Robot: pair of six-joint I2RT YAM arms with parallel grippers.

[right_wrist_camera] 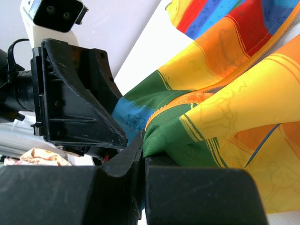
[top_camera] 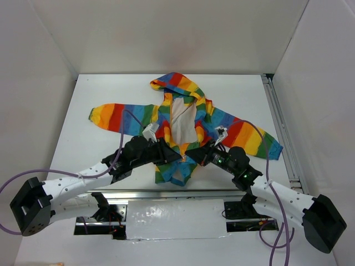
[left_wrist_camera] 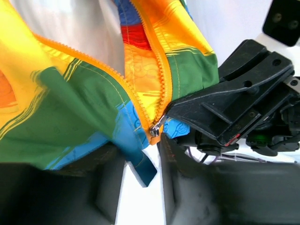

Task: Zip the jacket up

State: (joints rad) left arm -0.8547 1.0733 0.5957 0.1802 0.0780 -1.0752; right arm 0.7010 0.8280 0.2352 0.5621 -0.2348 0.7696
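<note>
- L gripper (left_wrist_camera: 143, 187): jaws apart, narrow-to-mid gap, nothing clamped. Table (left_wrist_camera: 140, 206) shows through the gap.
- Blue hem tab (left_wrist_camera: 146, 169) hangs loose between the L fingers (left_wrist_camera: 70, 187), not pinched.
- Slider (left_wrist_camera: 155, 129) sits just above that gap, at the very bottom of the zip (left_wrist_camera: 140, 101). The two orange sides meet only there and spread apart above it.
- R gripper (right_wrist_camera: 143, 164): jaws closed. Green/blue hem bunched at the seam between the fingers, looks pinched there, but the contact itself is hidden by folds.
- In L wrist cam, R gripper tip is right beside the slider, on the jacket's other front panel.
- Top cam: both grippers meet at the jacket's bottom centre, L gripper (top_camera: 176, 158), R gripper (top_camera: 192, 153), tips near each other.
- Jacket (top_camera: 166, 113) lies spread on the white table, its lower front lifted at the grippers, mid-table, front up, hood (top_camera: 175, 83) at far end, sleeves out to L and R, white lining (top_camera: 183, 119) showing thru the open front.
</note>
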